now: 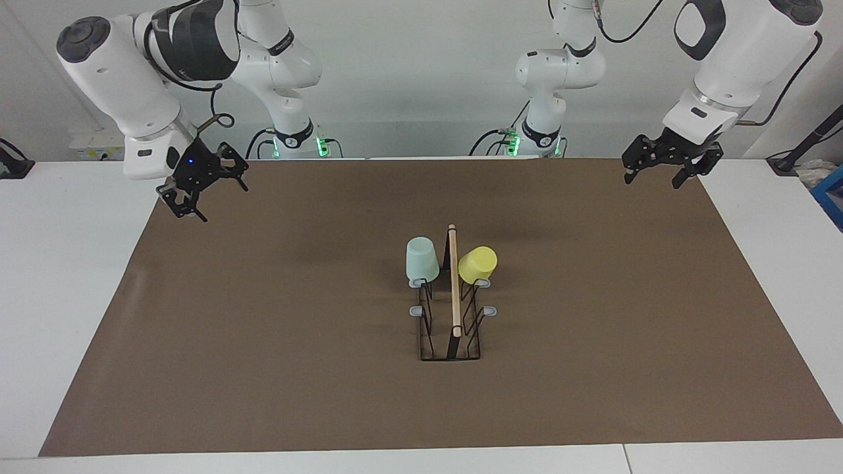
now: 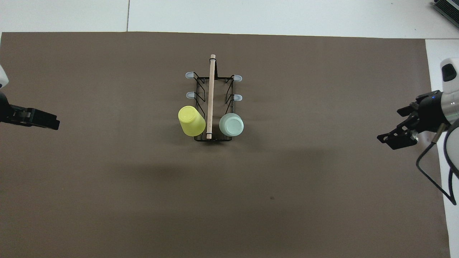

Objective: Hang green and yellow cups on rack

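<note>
1. Green cup [image 1: 422, 260] and yellow cup [image 1: 477, 264] both sit upside down on the rack [image 1: 451, 309], on the pair of pegs nearest the robots, one on each side of the wooden rod [image 1: 454, 280].
2. Green cup hangs on the side toward the right tool [image 1: 197, 191], yellow cup on the side toward the left tool [image 1: 663, 170]; both are well apart from either tool.
3. Right tool hovers over the edge of the brown mat [image 1: 263, 329] at its arm's end of the bench [image 1: 53, 276], fingers spread wide, holding nothing.
4. Left tool hangs over the mat's edge at its own end, fingers apart and empty.
5. Four other pegs carry nothing.
</note>
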